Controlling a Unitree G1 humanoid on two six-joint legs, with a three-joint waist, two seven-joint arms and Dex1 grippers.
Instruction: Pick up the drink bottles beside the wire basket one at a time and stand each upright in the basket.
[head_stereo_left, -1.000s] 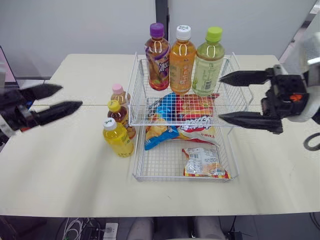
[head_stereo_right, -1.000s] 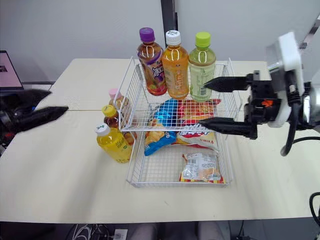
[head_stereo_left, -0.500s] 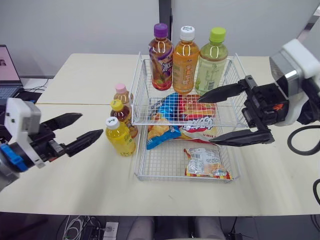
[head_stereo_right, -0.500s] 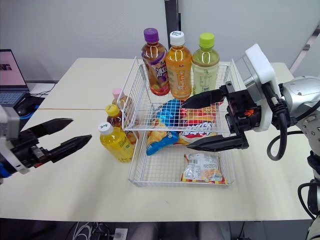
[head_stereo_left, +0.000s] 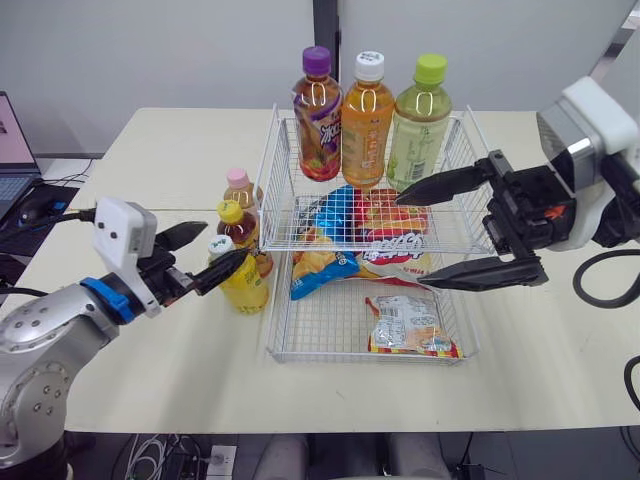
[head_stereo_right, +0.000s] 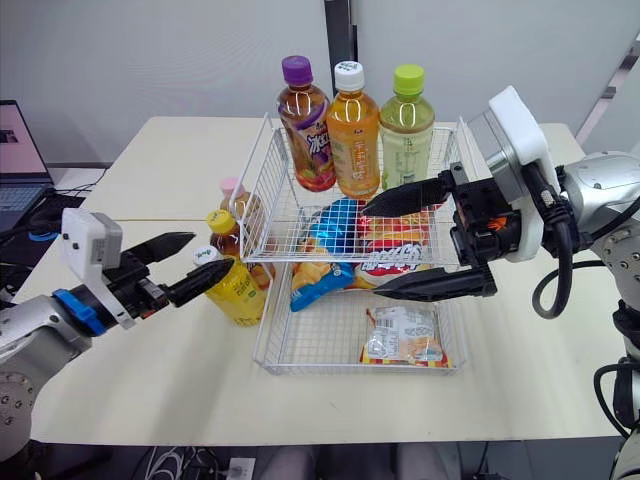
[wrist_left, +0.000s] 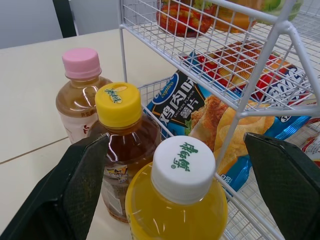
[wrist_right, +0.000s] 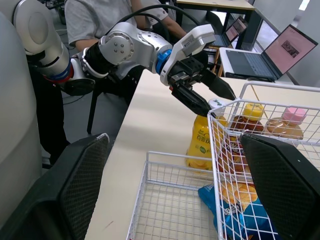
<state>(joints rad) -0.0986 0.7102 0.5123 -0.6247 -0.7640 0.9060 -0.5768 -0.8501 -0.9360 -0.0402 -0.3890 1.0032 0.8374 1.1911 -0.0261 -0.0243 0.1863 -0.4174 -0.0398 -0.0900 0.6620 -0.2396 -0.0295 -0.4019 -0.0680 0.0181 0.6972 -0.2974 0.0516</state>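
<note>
- Since half a second ago the left gripper (head_stereo_left: 227, 242) has swung right across the cream table (head_stereo_left: 180, 380) to the bottles beside the basket. The right gripper (head_stereo_left: 409, 243) has hardly shifted.
- Left fingers are spread, one on each side of the white cap of the yellow drink bottle (wrist_left: 177, 200); I cannot tell whether they touch it.
- Right fingers are spread wide above the white two-tier wire basket (head_stereo_left: 372, 357).
- The yellow drink bottle stands upright on the table just left of the basket's lower tier. It is the nearest of three there.
- Just behind it stand the brown tea bottle (wrist_left: 125, 140) with a yellow cap and, farther, the pink-capped bottle (wrist_left: 80, 95). In the head views the pink-capped bottle is largely hidden.
- The purple-capped bottle (head_stereo_left: 316, 105), orange bottle (head_stereo_left: 365, 120) and green-capped bottle (head_stereo_left: 417, 125) stand upright at the upper tier's far end.
- The white and yellow caps carry green characters.
- The blue snack bag (wrist_left: 195, 107) shows white Chinese characters beginning 鸡肉; wire crosses the rest.
- The left finger covers part of the brown tea bottle.
</note>
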